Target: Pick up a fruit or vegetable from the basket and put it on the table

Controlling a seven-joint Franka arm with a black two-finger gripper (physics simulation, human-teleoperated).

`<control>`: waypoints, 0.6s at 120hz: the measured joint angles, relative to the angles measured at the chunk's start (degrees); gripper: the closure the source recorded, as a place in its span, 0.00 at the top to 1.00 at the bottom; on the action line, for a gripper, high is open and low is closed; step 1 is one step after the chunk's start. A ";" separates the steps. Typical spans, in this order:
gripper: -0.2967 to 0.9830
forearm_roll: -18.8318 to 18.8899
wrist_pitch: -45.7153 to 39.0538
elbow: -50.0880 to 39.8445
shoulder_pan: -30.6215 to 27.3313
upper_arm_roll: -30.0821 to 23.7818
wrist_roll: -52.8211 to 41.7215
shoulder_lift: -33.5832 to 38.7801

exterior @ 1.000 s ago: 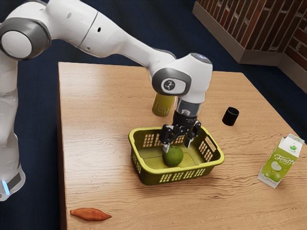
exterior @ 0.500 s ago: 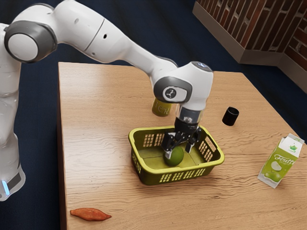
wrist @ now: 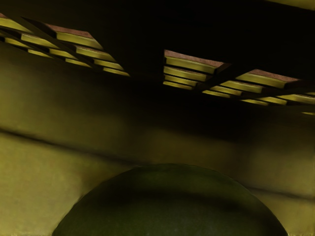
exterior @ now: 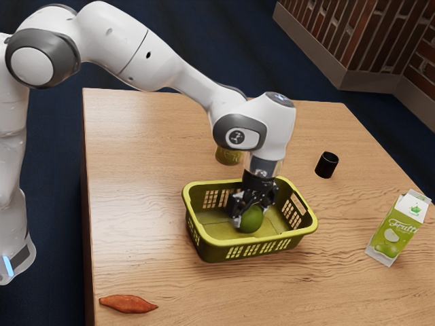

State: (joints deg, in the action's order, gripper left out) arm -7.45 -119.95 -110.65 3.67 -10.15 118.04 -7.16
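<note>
Exterior looks down, wide — wrist close — basket (exterior: 218,250) shared.

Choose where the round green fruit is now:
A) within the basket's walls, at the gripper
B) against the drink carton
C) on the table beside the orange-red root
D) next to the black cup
A: the round green fruit shows inside the basket, with the gripper reaching down to it.

From where I drive, this looks like a room inside, with a brick wall (exterior: 370,24) and a dark blue floor (exterior: 197,41). The big wooden table (exterior: 136,149) holds a basket (exterior: 265,242) and a fruit carton (exterior: 393,234), a bit like a kitchen, but I can't tell for sure.
</note>
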 joint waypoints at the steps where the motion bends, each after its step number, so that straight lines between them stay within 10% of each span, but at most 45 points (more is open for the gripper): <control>1: 0.48 -0.03 0.02 0.00 -0.01 -0.02 -0.07 0.14; 72: 0.45 2.05 14.23 -5.24 -0.46 11.12 -8.64 23.53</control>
State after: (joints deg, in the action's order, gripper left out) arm -5.40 -105.72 -115.90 3.21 0.97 109.40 16.37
